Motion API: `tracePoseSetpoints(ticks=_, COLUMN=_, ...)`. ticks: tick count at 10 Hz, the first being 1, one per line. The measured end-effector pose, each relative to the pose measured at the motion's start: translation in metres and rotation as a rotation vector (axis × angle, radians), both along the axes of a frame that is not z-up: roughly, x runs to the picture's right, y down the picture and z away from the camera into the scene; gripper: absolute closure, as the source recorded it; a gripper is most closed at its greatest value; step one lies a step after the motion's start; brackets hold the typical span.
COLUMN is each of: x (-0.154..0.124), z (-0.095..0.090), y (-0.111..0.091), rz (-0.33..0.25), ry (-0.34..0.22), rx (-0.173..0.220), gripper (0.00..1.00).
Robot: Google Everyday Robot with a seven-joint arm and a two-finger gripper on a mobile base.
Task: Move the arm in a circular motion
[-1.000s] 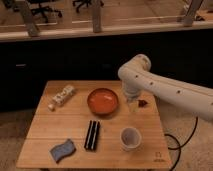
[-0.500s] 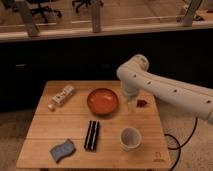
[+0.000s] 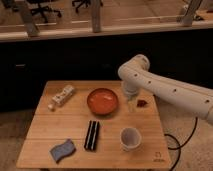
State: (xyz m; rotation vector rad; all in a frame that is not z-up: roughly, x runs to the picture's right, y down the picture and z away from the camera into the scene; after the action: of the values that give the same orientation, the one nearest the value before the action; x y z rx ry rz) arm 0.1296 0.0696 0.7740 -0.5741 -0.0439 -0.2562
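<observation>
The large white glossy arm [image 3: 165,87] reaches in from the right edge, bends at a bulbous joint above the table's far right, and points down. Its pale tip, the gripper [image 3: 131,104], hangs well above the wooden table [image 3: 45,130] between the red bowl [image 3: 102,101] and a small dark red object [image 3: 142,103]. The gripper holds nothing that I can see.
On the table lie a pale bottle on its side [image 3: 62,96] at the far left, a black rectangular bar [image 3: 91,135] in the middle, a blue sponge [image 3: 62,150] at the front left and a white cup [image 3: 130,138] at the front right. A black cable [image 3: 175,145] hangs by the right edge.
The arm's elbow joint has shifted slightly left and the tip has moved a little toward the bowl. The objects on the table have not moved.
</observation>
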Motion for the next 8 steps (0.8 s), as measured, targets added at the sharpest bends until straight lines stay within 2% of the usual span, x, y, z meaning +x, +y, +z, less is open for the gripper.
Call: tracePoseSetpoints(ticks=8, x=0.012, z=0.012, y=0.003, rz=-0.001, ry=-0.013, rx=-0.003, gripper=0.2)
